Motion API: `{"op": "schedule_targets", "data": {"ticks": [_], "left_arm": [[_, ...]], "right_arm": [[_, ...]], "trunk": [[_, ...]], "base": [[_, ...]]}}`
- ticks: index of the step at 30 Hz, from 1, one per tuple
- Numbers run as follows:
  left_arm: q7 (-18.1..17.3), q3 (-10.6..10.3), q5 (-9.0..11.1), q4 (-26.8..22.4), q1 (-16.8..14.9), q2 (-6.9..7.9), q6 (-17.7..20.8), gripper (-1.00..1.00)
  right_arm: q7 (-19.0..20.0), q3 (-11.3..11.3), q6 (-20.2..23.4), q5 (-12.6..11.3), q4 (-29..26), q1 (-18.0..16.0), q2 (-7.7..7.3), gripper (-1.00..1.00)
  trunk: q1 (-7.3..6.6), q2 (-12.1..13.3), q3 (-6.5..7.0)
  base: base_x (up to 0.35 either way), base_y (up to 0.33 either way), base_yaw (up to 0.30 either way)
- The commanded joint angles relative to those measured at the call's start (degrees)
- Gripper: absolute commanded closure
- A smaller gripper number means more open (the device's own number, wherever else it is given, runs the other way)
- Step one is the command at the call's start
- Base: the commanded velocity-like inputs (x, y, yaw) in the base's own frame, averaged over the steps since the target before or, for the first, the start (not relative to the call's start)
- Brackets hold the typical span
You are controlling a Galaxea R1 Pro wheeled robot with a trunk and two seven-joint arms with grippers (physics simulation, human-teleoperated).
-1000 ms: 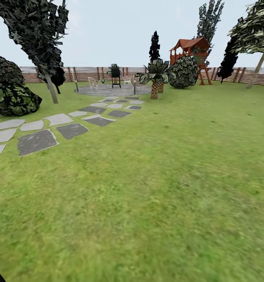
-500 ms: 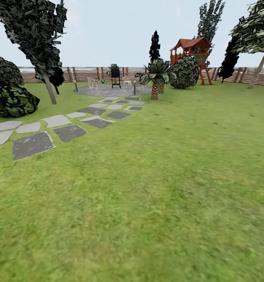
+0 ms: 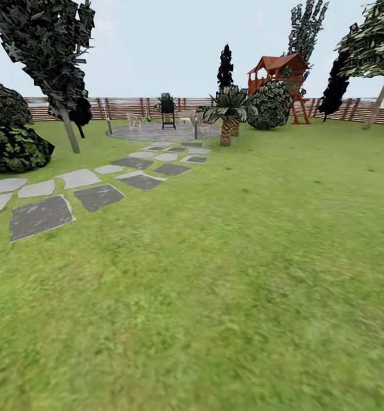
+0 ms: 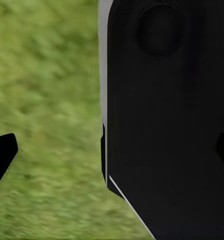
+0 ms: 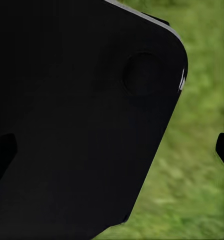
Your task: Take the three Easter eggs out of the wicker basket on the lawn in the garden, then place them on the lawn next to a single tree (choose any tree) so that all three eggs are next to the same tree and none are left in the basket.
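The lawn (image 3: 243, 257) spreads as broad green grass across the head view. The wicker basket and the three Easter eggs are out of view. A tree with a grey trunk (image 3: 69, 132) and dark leaves stands at the far left, and another leaning, pale-trunked tree (image 3: 380, 103) at the far right. In the left wrist view my left gripper (image 4: 112, 155) is open over grass, its dark fingertips (image 4: 2, 161) wide apart with a black body panel behind. In the right wrist view my right gripper (image 5: 112, 150) is likewise open, holding nothing.
Grey stepping stones (image 3: 40, 216) run from the left toward a round paved patio (image 3: 157, 132). Dark bushes (image 3: 12, 149) sit at the left. A palm-like plant (image 3: 226, 111), a round bush (image 3: 269, 105) and a red playhouse (image 3: 277, 68) stand before the slatted fence (image 3: 129, 107).
The whole head view has shifted: the stepping stones and left bushes slid toward the left edge, so the camera moved. A dark bit at the bottom left corner has left the picture.
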Motion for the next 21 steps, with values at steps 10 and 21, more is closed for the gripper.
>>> {"op": "schedule_targets", "data": {"ticks": [10, 21], "left_arm": [[0.1, 0.09, 0.04, -0.1, 0.04, 0.02, -0.06, -1.0], [0.19, 0.11, 0.03, -0.1, 0.04, 0.0, -0.06, -1.0]], "right_arm": [[-0.03, -0.07, -0.15, 0.54, 0.06, -0.04, 0.0, -1.0], [-0.03, -0.07, -0.15, 0.54, 0.06, -0.04, 0.0, -1.0]], "trunk": [[0.04, -0.02, -0.04], [0.04, -0.02, -0.04]], "base": [[0.339, 0.0, 0.0], [0.339, 0.0, 0.0]]}}
